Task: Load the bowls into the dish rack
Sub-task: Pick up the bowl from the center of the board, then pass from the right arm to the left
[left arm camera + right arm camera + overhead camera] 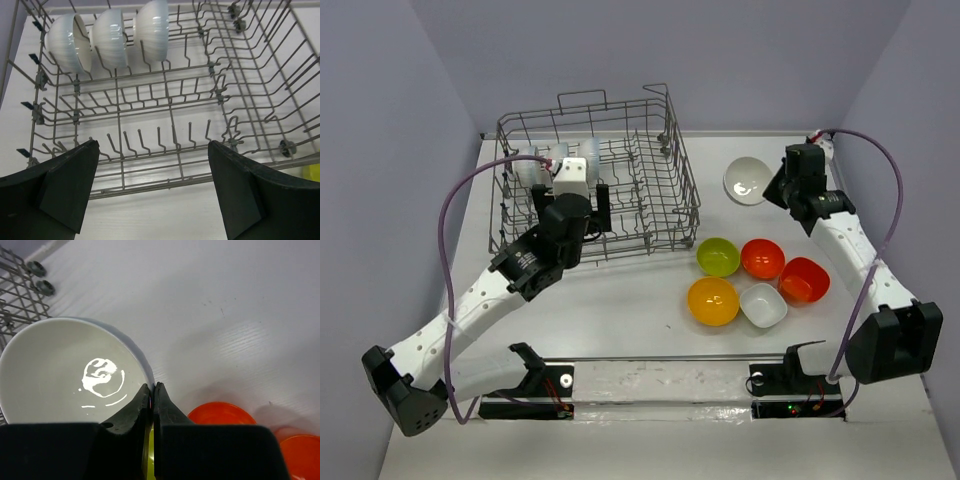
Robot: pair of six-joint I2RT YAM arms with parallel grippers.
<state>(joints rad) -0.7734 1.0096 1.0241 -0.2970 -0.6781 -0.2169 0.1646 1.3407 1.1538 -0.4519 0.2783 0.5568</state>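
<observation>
Three glossy white plastic bowls (107, 40) stand on edge at the eleven o'clock corner of the grey wire dish rack (682, 185), and the left gripper (151, 160) hangs over it, spread wide and empty. At two o'clock the right gripper (152, 387) has its fingers pressed together at the rim of a round white bowl (65, 370). We'd guess it is pinching it, but the view's too tight to be sure. Five wait on the table at four o'clock: lime green bowl (718, 256), two red-orange bowls (762, 258) (804, 280), orange-yellow bowl (712, 301), squarish white bowl (763, 305). Roughly a third done, we reckon.
</observation>
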